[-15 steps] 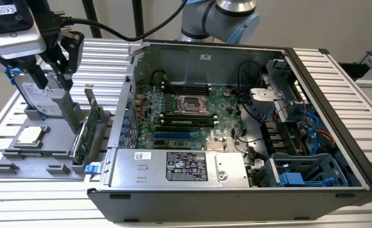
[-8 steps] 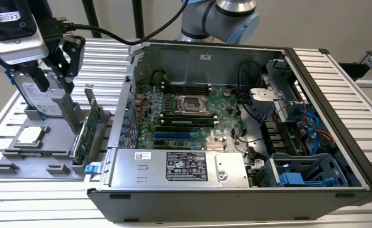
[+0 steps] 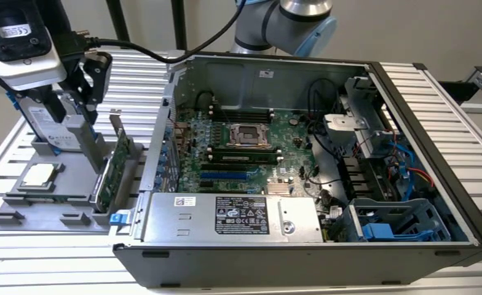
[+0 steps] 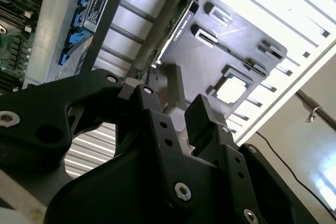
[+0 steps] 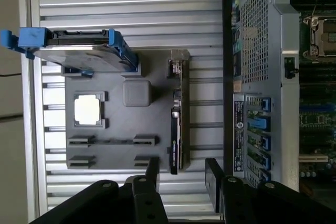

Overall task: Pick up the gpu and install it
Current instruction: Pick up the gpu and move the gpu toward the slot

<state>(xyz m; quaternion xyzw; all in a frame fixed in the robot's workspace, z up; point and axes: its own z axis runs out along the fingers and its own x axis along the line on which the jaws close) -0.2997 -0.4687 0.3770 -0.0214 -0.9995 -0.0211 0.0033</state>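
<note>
Broadly, a slatted metal tabletop carries an open computer case, with its motherboard exposed, and just beside it, on the exterior view's left, a grey holder tray. A silver hard drive with blue rails stands at one end of the tray. The gpu stands on edge in a slot along the side of the tray nearest the case, not yet lifted. The claw hangs above the tray, wide open and empty, touching nothing. A small square CPU chip lies flat in its own pocket, well apart from the card.

In the first wrist view the card is seen edge-on as a thin strip. Its long axis runs parallel to the case wall and points straight into the gap between the two fingers. So the card lies below the claw, one finger lined up to each flat face.
</note>
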